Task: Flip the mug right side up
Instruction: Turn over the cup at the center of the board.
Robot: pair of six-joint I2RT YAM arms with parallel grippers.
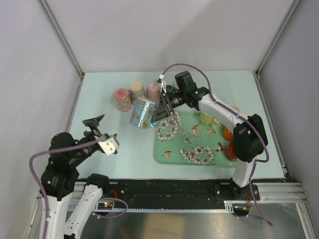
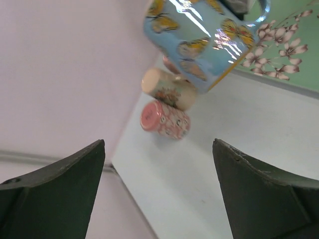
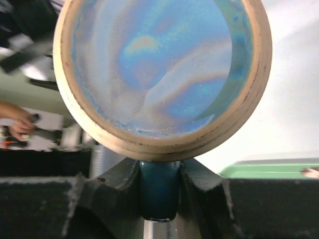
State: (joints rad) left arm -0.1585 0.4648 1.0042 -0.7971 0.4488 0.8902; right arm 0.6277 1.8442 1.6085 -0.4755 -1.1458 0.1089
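- While the right gripper (image 1: 162, 107) is stretched out over the middle of the table toward the far edge, it has the mug (image 1: 143, 112) by its handle (image 3: 158, 196). Both fingers (image 3: 112, 186) are pinched tight on that dark teal loop, with no gap showing.
- The mug is sky blue with yellow butterflies. It is tipped well over on a slant, just off the far left corner of the green floral tray (image 1: 172, 155).
- On the right wrist camera, a round tan ring with shimmering blue inside it fills the view. It is the mug's base, seen close up.
- It is unclear whether the mug's lower edge touches the table.
- The left gripper (image 1: 102, 131) hangs above the near left part of the table, well apart from the mug. Its 2 fingers (image 2: 55, 194) are spread wide with nothing between them.
- 3 small containers stand together near the far edge, just behind the mug: a pink dotted container (image 1: 122, 99) on the left, a cream container (image 1: 137, 89) in the middle and a pale pink container (image 1: 152, 92) on the right.
- On the tray's right side sit a yellow-green cup (image 1: 207, 118) and an orange piece (image 1: 227, 133), the latter partly hidden by the right arm.
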